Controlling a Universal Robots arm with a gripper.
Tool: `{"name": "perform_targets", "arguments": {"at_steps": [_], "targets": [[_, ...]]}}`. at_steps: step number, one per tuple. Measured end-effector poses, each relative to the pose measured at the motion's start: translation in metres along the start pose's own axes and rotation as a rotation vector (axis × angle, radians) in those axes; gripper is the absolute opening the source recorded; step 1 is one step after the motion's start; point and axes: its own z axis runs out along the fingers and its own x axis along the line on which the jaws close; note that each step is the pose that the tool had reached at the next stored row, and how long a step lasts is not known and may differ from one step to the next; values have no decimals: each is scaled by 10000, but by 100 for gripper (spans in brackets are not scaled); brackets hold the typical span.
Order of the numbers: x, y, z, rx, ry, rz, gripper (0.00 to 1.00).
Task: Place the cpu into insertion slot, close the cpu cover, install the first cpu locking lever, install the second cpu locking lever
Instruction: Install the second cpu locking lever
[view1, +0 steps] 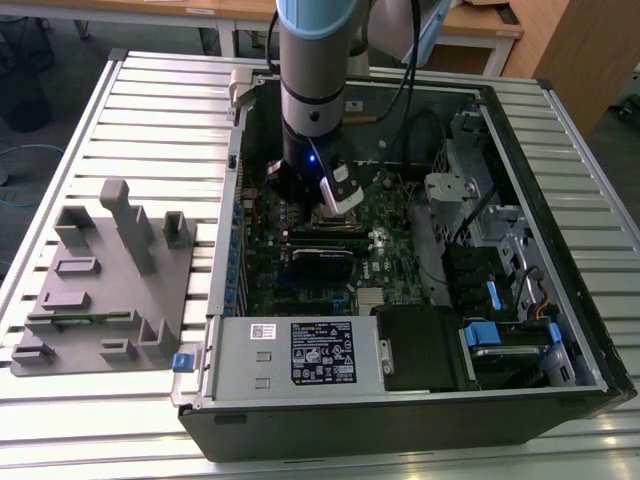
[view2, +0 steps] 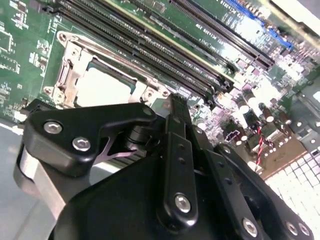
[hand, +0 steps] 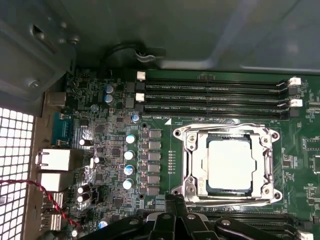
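First wrist view: the small flat square cpu with a dull grey metal top is seen seated in the dark-framed square insertion slot on the green circuit board, and the thin silver-grey metal cpu cover is laid down flat around it, its square window framing the chip. Long black memory slots run just beside the far edge of the cover, and a second bank lies against its near edge, so little bare board is left on those two sides. A row of small grey components stands near another edge of the cover. The black gripper is seen just beside the near edge of the cover, not touching it; whether its fingers are spread or closed cannot be told. Nothing is seen held in it.
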Motion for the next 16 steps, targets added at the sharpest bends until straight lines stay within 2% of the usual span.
{"name": "perform_targets", "arguments": {"at_steps": [3,6,16], "targets": [[-18,22,3,2,2,1,11],[-68,57,10,3,0,6,11],[-339,153,44,16,-5,46,11]]}}
